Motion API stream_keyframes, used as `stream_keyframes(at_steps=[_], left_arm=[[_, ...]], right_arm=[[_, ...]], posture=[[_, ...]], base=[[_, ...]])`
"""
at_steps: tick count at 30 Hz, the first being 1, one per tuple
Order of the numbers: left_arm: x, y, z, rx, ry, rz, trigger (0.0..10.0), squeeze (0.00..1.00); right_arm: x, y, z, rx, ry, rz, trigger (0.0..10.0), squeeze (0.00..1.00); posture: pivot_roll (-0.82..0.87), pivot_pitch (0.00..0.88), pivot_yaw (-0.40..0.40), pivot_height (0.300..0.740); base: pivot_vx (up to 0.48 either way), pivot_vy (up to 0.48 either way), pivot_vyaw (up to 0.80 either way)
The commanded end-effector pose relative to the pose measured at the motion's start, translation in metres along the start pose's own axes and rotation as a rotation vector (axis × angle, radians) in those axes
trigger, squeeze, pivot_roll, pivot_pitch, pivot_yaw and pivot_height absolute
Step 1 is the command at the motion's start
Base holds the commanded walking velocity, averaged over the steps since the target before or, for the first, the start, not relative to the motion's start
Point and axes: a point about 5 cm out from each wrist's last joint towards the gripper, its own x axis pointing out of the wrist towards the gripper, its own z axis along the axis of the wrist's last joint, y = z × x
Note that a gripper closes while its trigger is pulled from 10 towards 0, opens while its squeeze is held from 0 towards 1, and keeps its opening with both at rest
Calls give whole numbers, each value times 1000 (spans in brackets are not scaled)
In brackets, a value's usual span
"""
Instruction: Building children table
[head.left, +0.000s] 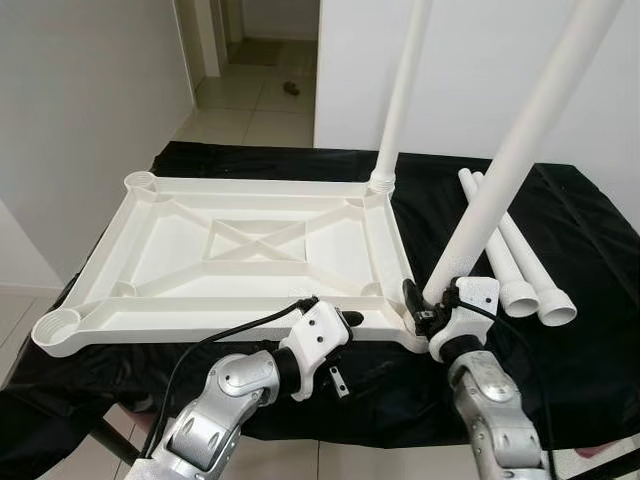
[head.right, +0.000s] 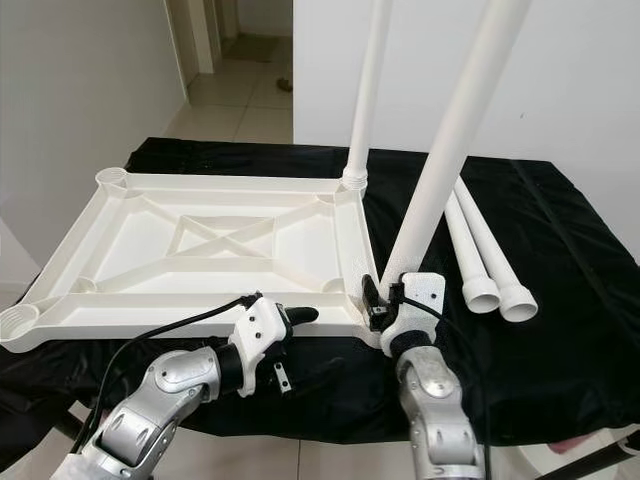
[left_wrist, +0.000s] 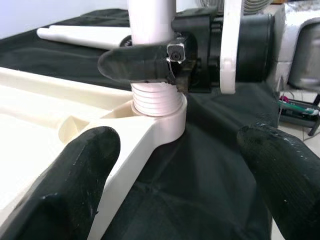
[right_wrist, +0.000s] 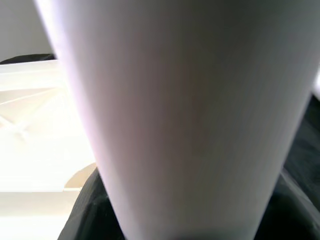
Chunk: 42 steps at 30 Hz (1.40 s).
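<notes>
Right tool grips the leg at the near-right socket; left tool wide. The tilted leg may cross-thread or jam.

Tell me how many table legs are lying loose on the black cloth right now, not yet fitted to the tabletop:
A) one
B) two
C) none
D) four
B: two loose legs lie side by side on the black cloth to the right of the upturned tabletop, while one leg stands in the far corner socket and the right tool holds another leg at the near corner.
</notes>
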Motion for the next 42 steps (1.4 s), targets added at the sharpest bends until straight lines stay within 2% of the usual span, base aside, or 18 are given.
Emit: stream_keyframes(at_steps=[1, 4, 12, 13, 14, 15, 16, 17, 18, 19, 20, 21, 23, 28, 30, 31, 34, 42], left_arm=[[-1, 8, 0, 10, 11, 43, 10000, 0], [-2, 11, 2, 2, 6, 42, 10000, 0], [-6, 16, 3, 13, 5, 53, 10000, 0], [-6, 17, 4, 13, 4, 57, 10000, 0], [-6, 17, 4, 13, 4, 57, 10000, 0], [-6, 18, 4, 11, 2, 60, 10000, 0], [-6, 18, 4, 11, 2, 60, 10000, 0], [-7, 18, 4, 11, 0, 60, 10000, 0], [-7, 18, 4, 11, 0, 60, 10000, 0], [-7, 18, 4, 9, 0, 59, 10000, 0], [-7, 18, 4, 9, 0, 59, 10000, 0], [-6, 18, 4, 9, 0, 58, 10000, 0], [-6, 18, 4, 9, 0, 58, 10000, 0], [-7, 17, 3, 2, 3, 51, 10000, 0], [-7, 17, 3, 2, 3, 51, 10000, 0], [-7, 16, 3, 1, 3, 48, 10000, 0], [-7, 15, 3, -2, 3, 41, 10000, 0], [-6, 16, 4, -2, 2, 37, 10000, 0]], right_arm=[[4, 6, -16, 26, 92, -74, 0, 0], [11, 17, -17, 71, 111, -87, 0, 0], [13, 25, -12, 94, 85, -107, 0, 0], [13, 26, -10, 85, 73, -97, 4471, 0], [13, 26, -10, 85, 73, -97, 4471, 0], [13, 26, -7, 71, 56, -72, 10000, 0], [13, 26, -7, 71, 56, -72, 10000, 0], [13, 26, -5, 71, 42, -40, 10000, 224], [13, 26, -5, 71, 42, -40, 10000, 224], [13, 25, -3, 71, 27, -12, 10000, 604], [13, 25, -3, 71, 27, -12, 10000, 604], [13, 23, -1, 75, 11, 28, 10000, 1000], [13, 23, -1, 75, 11, 28, 10000, 1000], [15, 4, 7, 47, -11, 213, 10000, 1000], [15, 4, 7, 47, -11, 213, 10000, 1000], [16, -1, 10, 9, -12, 284, 10000, 0], [18, -10, 15, -89, -9, 447, 10000, 0], [24, -20, 15, -158, 16, 597, 10000, 0]], posture=[[-22, 34, 0, 740], [-16, 33, -4, 740], [-10, 27, -10, 740], [-10, 25, -11, 740], [-10, 25, -11, 740], [-10, 24, -12, 740], [-10, 24, -12, 740], [-10, 22, -14, 740], [-10, 22, -14, 740], [-11, 20, -14, 740], [-11, 20, -14, 740], [-10, 17, -16, 740], [-10, 17, -16, 740], [-12, 0, -15, 740], [-12, 0, -15, 740], [-13, 0, -15, 740], [-14, 0, -16, 740], [-12, 0, -14, 740]], base=[[0, 0, 0], [0, 0, 0], [0, 0, 0], [0, 0, 0], [0, 0, 0], [0, 0, 0], [0, 0, 0], [0, 0, 0], [0, 0, 0], [0, 0, 0], [0, 0, 0], [0, 0, 0], [0, 0, 0], [0, 0, 0], [0, 0, 0], [0, 0, 0], [0, 0, 0], [0, 0, 0]])
